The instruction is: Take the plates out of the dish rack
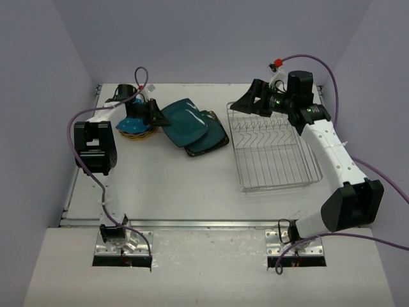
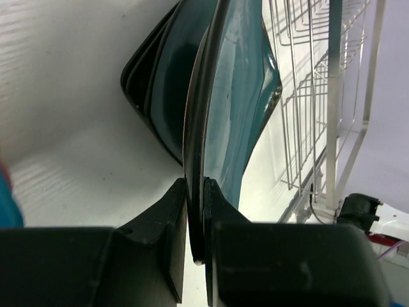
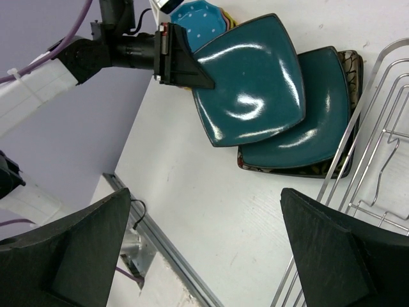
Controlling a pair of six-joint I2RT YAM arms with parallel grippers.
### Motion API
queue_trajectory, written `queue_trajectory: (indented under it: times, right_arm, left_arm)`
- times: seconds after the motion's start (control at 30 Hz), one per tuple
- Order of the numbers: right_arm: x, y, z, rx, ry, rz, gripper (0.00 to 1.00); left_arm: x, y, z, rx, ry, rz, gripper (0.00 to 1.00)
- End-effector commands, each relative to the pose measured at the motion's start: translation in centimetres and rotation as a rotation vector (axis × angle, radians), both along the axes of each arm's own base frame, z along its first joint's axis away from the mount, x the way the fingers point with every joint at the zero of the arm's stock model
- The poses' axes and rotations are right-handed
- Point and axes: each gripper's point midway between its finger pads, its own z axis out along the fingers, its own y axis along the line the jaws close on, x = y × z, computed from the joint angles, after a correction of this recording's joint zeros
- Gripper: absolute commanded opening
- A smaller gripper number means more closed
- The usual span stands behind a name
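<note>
- L arm [image 1: 96, 144]: stretched far fwd, elbow up, wrist turned toward rack [image 1: 275, 144].
- L claw [image 1: 152, 112]: clamped on rim of teal plate [image 1: 184, 121]. In wrist view a finger [image 2: 176, 217] sits each side of the plate edge.
- Teal plate: out of rack, to its left. It overlaps 2nd teal plate [image 1: 211, 137]; can't tell if it rests on it or is held just above.
- 2nd teal plate: lies on floral plate [image 3: 350, 64], just left of rack.
- Small stack [image 1: 135, 130]: further left of rack, blue plate [image 3: 201, 19] on top.
- R arm [image 1: 332, 153]: runs up rack's right side, forearm bent over its far edge.
- R claw [image 1: 251, 102]: over rack's far-left corner, jaws wide apart, holding nothing.
- Hard to see: floral plate shows only a rim. Stack's lower plates are mostly behind L claw. Rack is cut off at frame edge in both wrist views.
</note>
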Motion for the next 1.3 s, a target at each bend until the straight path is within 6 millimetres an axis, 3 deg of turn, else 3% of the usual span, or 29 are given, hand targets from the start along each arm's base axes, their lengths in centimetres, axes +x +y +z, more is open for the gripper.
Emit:
queue_trajectory:
  times: [0.0, 0.2, 0.5, 0.57, 0.63, 0.7, 0.87, 1.07, 1.27]
  right_arm:
    - [-0.2, -0.1, 2.2, 0.002, -0.077, 0.013, 0.99]
    - [-0.5, -0.1, 1.8, -0.004, -0.075, 0.02, 0.99]
    - [-0.5, -0.1, 1.6, -0.006, -0.073, 0.023, 0.99]
    - [-0.5, -0.1, 1.6, -0.007, -0.072, 0.022, 0.99]
    - [-0.4, -0.1, 1.6, -0.009, -0.072, 0.021, 0.99]
    - [-0.4, -0.1, 1.9, -0.013, -0.079, 0.021, 0.99]
    - [0.0, -0.8, 2.9, -0.059, -0.124, -0.004, 0.99]
    - [1.1, -3.2, 3.6, -0.194, -0.2, -0.106, 0.99]
    - [2.3, -6.4, 2.7, -0.381, -0.209, -0.211, 0.99]
  left_arm:
    - [0.7, -4.4, 3.9, -0.054, -0.156, -0.181, 0.0]
    - [1.2, -6.0, 3.1, -0.097, -0.127, -0.226, 0.0]
    - [1.5, -6.4, 1.3, -0.136, -0.076, -0.214, 0.0]
    - [1.5, -6.4, 1.0, -0.133, -0.068, -0.204, 0.08]
    - [1.7, -6.1, 0.9, -0.11, -0.069, -0.186, 0.28]
    - [1.9, -5.9, 0.9, -0.083, -0.073, -0.171, 0.39]
    - [2.6, -4.7, 2.7, 0.032, -0.137, -0.11, 0.61]
    - [3.5, -2.2, 5.9, 0.302, -0.254, -0.008, 0.69]
    - [2.2, -0.9, 8.0, 0.622, -0.346, 0.06, 0.77]
